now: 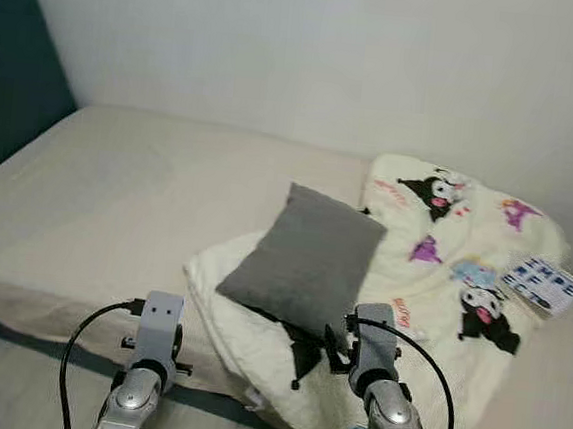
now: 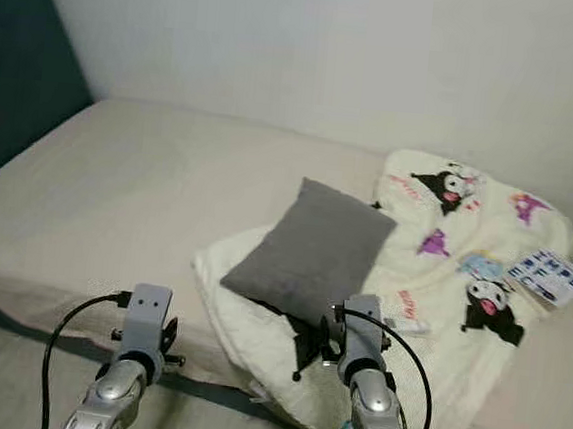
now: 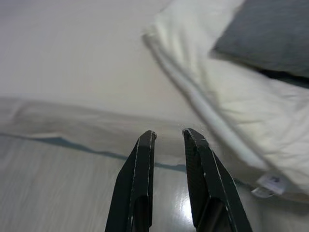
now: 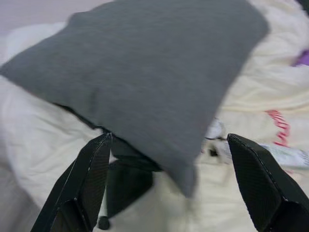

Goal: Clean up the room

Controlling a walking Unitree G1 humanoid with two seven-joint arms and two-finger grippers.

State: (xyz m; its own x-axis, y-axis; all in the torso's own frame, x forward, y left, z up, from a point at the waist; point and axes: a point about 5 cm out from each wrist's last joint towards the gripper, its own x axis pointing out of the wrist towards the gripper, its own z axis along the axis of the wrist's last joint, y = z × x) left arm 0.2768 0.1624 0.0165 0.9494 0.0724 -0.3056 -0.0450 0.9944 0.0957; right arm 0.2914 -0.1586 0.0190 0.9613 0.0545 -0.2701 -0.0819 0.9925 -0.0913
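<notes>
In the left eye view a bed with a beige sheet runs across the scene, a dark headboard at its far left and a white wall behind. A cream blanket printed with cartoon figures lies heaped on the bed ahead of the right tool, and a grey pillow rests tilted on the blanket's near part, its lowest corner just ahead of that tool. A patterned card lies on the blanket's far right edge, well apart from both tools. The left tool hangs over the bed's near edge, to the left of the blanket and apart from it. The right eye view gives the same layout, with the pillow straight ahead of the right tool and the bare sheet ahead of the left. In the left wrist view the left tool's two fingers stand close together with a narrow gap, holding nothing; beyond their tips lie the bed's edge, a strip of floor and the blanket's folded border with a small label. In the right wrist view the right tool's fingers are spread wide, and the pillow's lowest corner hangs between them without touching either; the blanket lies under it.
</notes>
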